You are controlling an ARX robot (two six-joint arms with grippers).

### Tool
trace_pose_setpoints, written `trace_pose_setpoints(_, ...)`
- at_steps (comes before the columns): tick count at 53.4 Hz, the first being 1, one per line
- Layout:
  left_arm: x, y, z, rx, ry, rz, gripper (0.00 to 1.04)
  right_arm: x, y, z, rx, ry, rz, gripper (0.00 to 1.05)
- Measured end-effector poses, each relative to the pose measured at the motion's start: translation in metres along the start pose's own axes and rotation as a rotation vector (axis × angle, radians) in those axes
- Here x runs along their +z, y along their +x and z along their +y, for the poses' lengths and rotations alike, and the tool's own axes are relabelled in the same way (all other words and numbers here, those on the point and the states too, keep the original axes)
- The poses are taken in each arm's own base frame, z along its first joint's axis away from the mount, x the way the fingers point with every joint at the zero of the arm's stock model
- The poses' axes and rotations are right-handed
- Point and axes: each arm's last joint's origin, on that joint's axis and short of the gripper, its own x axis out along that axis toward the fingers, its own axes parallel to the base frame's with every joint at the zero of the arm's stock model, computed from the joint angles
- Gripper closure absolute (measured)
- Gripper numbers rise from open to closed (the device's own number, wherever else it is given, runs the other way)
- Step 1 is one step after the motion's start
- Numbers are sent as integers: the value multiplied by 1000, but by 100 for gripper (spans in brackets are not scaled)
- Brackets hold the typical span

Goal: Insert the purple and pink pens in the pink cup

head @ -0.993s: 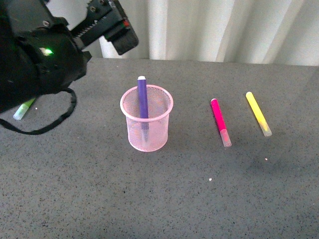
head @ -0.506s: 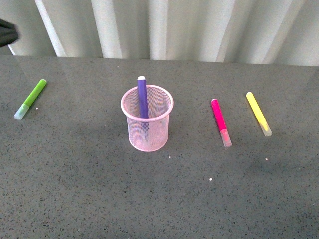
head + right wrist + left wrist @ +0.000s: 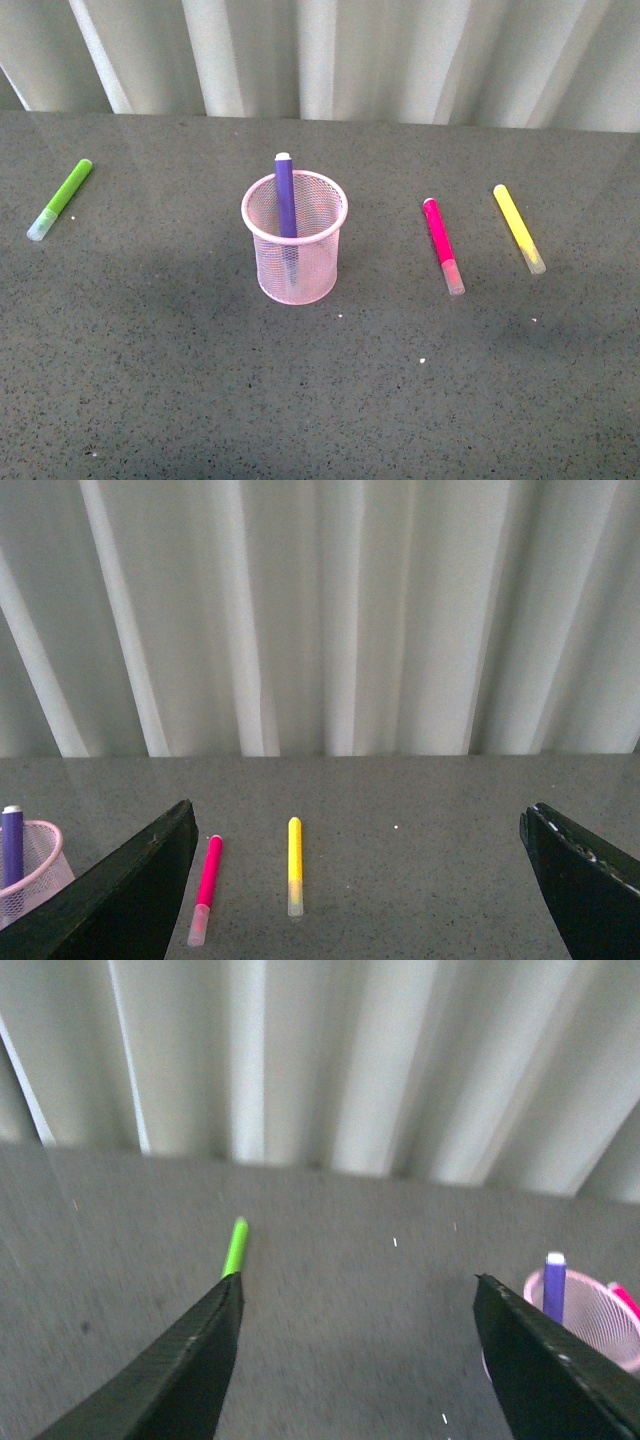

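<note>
we note: purple pen [image 3: 286,195] stands in pink cup [image 3: 300,283]; pink pen [image 3: 441,243] lies apart on table [image 3: 200,380]; left gripper [image 3: 357,1282] and right gripper [image 3: 357,808] spread wide, empty.

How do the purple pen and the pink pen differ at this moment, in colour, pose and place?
The purple pen stands almost upright inside the pink cup; the pink pen lies flat on the table, to the cup's right. The purple pen is dark violet, the pink pen bright magenta. The purple pen's lower half shows only through the mesh; the pink pen is fully exposed. Both seem short, thick markers of similar build.
</note>
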Motion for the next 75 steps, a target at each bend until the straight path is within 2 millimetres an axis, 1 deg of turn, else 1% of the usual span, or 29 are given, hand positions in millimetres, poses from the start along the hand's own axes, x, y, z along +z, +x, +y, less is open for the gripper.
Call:
trace_pose_setpoints(2, 2, -3, -1, 9, 21, -65, 40, 0, 0, 0, 0, 0, 0, 7)
trace_pose_setpoints(4, 2, -6, -2, 13, 34, -87, 47, 0, 0, 0, 0, 0, 0, 7)
trace_pose_setpoints(5, 2, -6, -2, 16, 37, -89, 49, 0, 0, 0, 0, 0, 0, 7)
trace_pose_setpoints(9, 0, -11, -5, 11, 46, -87, 63, 0, 0, 0, 0, 0, 0, 7)
trace_pose_setpoints(11, -1, -14, -9, 29, 49, -82, 74, 0, 0, 0, 0, 0, 0, 7)
trace_pose_setpoints(13, -1, -15, -12, 33, 51, -83, 80, 0, 0, 0, 0, 0, 0, 7)
trace_pose_setpoints(16, 0, -19, -16, 10, 56, -93, 94, 0, 0, 0, 0, 0, 0, 7)
trace_pose_setpoints(19, 1, -21, -17, 4, 58, -98, 101, 0, 0, 0, 0, 0, 0, 7)
trace_pose_setpoints(55, 3, -41, -17, 9, 61, -109, 101, 0, 0, 0, 0, 0, 0, 7)
trace_pose_setpoints(75, 1, -48, -17, 9, 61, -109, 101, 0, 0, 0, 0, 0, 0, 7)
